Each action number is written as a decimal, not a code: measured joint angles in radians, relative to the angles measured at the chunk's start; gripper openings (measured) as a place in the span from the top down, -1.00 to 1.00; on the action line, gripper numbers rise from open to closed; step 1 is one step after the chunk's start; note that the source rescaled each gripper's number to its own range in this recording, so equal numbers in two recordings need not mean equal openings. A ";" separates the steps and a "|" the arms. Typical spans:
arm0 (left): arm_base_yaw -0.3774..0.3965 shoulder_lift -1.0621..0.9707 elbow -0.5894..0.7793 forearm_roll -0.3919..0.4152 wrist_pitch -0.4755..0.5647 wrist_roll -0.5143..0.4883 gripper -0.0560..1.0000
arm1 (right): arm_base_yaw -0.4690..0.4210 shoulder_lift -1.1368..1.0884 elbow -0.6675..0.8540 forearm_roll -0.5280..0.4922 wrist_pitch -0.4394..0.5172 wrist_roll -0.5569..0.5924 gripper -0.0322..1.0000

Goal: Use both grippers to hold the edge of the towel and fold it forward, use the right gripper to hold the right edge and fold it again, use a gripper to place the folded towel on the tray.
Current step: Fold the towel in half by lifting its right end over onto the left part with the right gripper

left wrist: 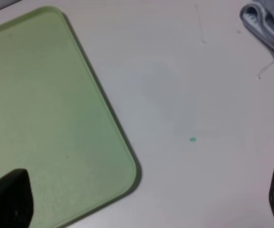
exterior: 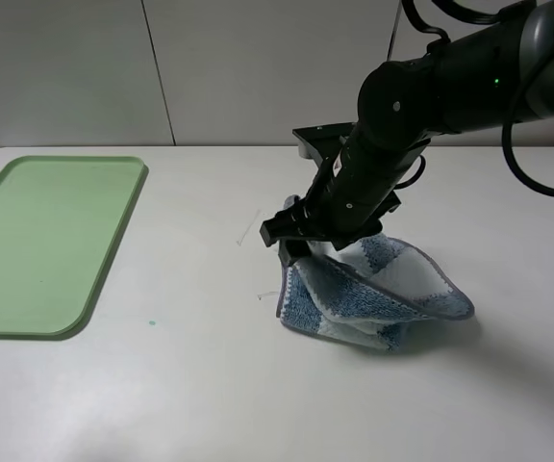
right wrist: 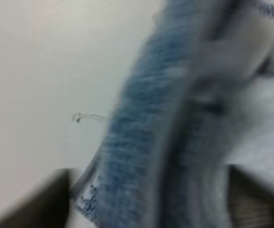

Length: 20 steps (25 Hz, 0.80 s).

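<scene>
Plainly, right tool [exterior: 294, 245] gapes astride bunched towel [exterior: 383, 289] on white tabletop [exterior: 210, 385]; left tool [left wrist: 144, 204] wide too.

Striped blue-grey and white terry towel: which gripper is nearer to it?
Right. The right gripper is at the towel, with cloth between its fingers. The left gripper hangs by a corner of the pale green plastic tray, well clear of the towel.

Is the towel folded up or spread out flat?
Folded, but loosely: the towel sits in bunched, doubled layers on the table, not flat.
</scene>
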State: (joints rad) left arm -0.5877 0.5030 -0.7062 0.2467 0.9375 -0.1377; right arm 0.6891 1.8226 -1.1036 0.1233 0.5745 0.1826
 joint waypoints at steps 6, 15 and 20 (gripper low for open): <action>0.000 0.000 0.000 0.000 0.000 0.000 -1.00 | 0.000 0.000 0.000 0.001 0.001 -0.003 -0.99; 0.000 0.000 0.000 0.000 0.000 0.000 -1.00 | -0.015 -0.094 0.000 -0.123 0.127 -0.003 -1.00; 0.000 0.000 0.000 0.000 0.000 0.000 -1.00 | -0.089 -0.147 0.000 -0.140 0.303 -0.024 -1.00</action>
State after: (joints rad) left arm -0.5877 0.5030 -0.7062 0.2467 0.9375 -0.1377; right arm 0.6000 1.6759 -1.1036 -0.0167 0.8772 0.1587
